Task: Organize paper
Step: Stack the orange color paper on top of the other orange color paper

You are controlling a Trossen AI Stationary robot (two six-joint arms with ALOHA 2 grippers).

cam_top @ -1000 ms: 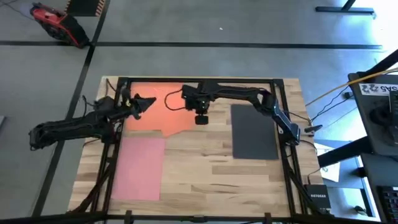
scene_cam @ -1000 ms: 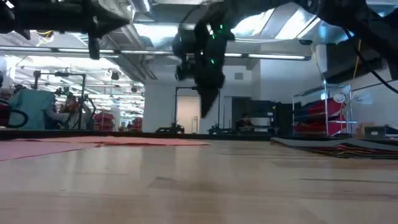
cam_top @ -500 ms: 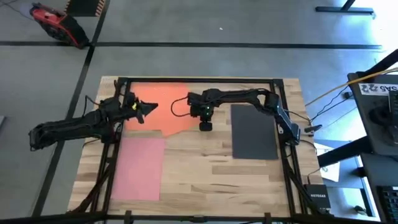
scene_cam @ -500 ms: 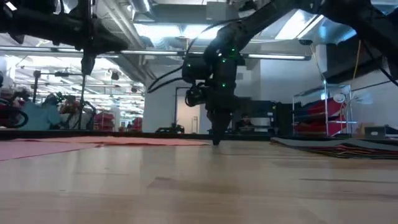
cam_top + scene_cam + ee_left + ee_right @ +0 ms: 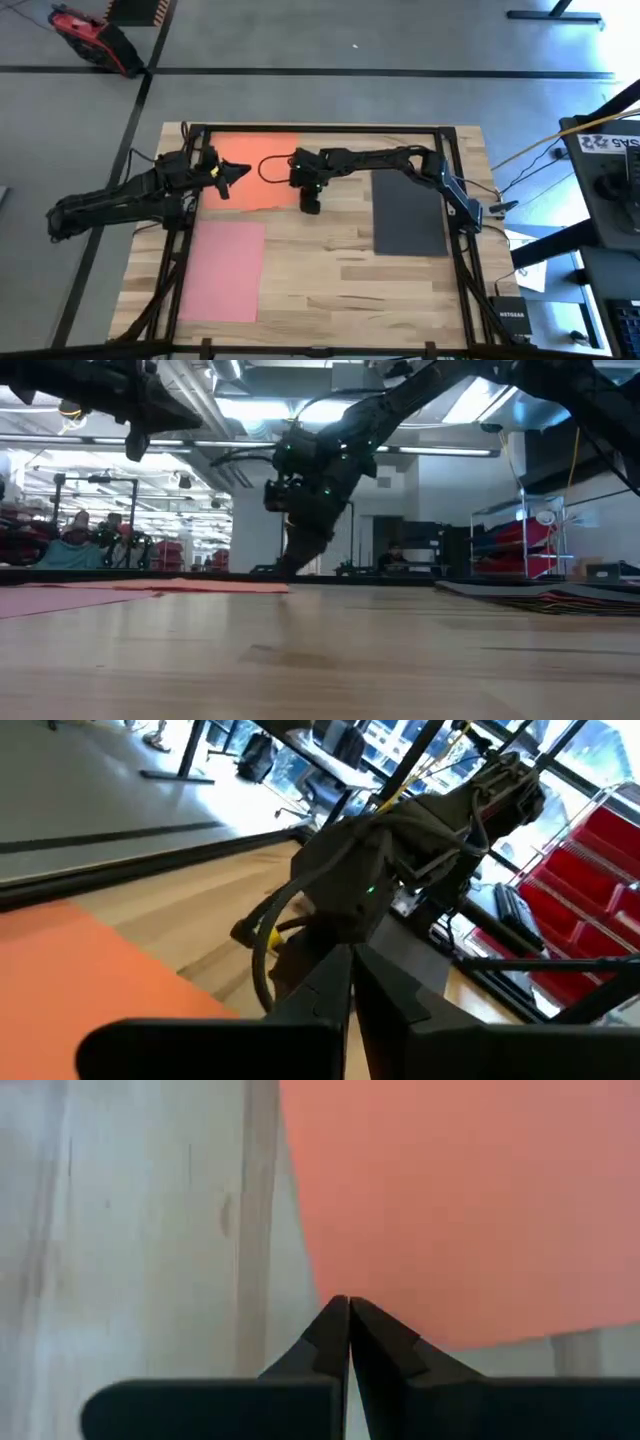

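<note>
The wooden table (image 5: 340,270) had lots of bare room in the middle and at the near side, between the pink paper (image 5: 222,270) and the black paper (image 5: 408,212). At the far side the right gripper (image 5: 310,204) and left gripper (image 5: 236,171) crowded over the orange paper (image 5: 255,185).

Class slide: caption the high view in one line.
Right claw at orange paper's corner; left claw over it; pink and black sheets apart.
</note>
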